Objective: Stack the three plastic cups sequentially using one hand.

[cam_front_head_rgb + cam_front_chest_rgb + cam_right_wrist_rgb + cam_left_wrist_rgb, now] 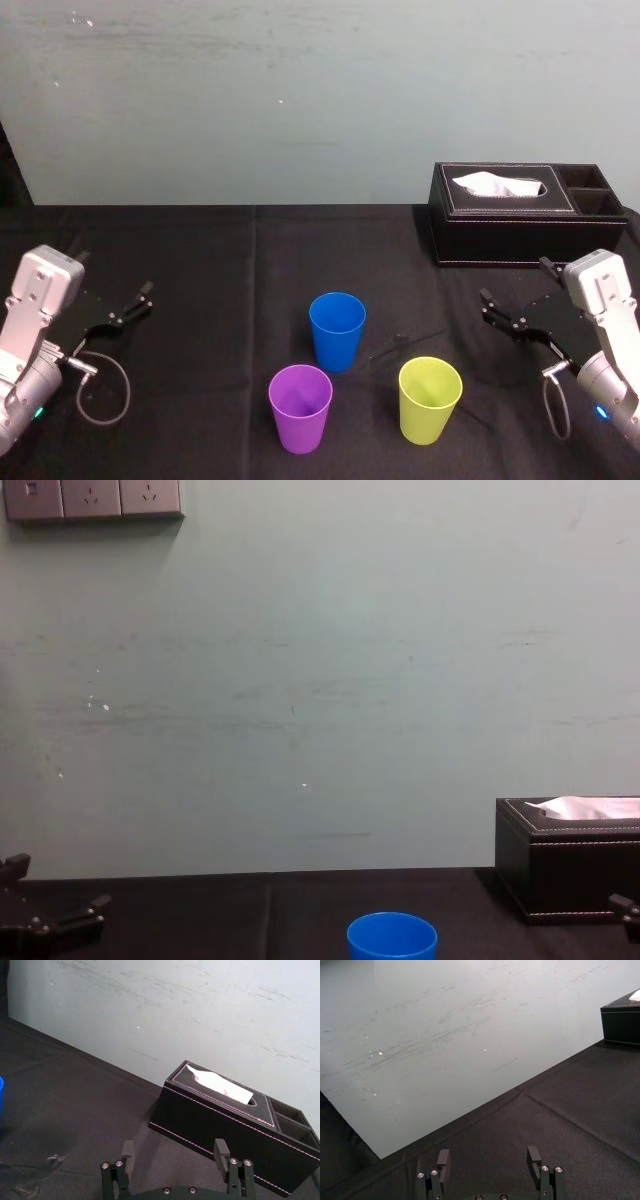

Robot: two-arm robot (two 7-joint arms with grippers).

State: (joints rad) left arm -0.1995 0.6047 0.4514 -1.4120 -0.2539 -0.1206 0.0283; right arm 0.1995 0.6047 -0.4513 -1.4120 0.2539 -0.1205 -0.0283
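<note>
Currently the three cups stand upright and apart, none nested, mid-counter (200, 260) toward its front edge. The blue cup (337, 328) is farthest back, with the purple cup (300, 405) and the yellow-green cup (430, 398) nearer the front. The right gripper (174, 1144) hovers by the right edge, jaws apart and empty. The left gripper (488, 1152) sits by the left edge, jaws likewise apart. A black tissue box (520, 215) occupies the back-right corner.

Three cups (337, 330) on the table (200, 260), tissue box (528, 213) behind to their right
</note>
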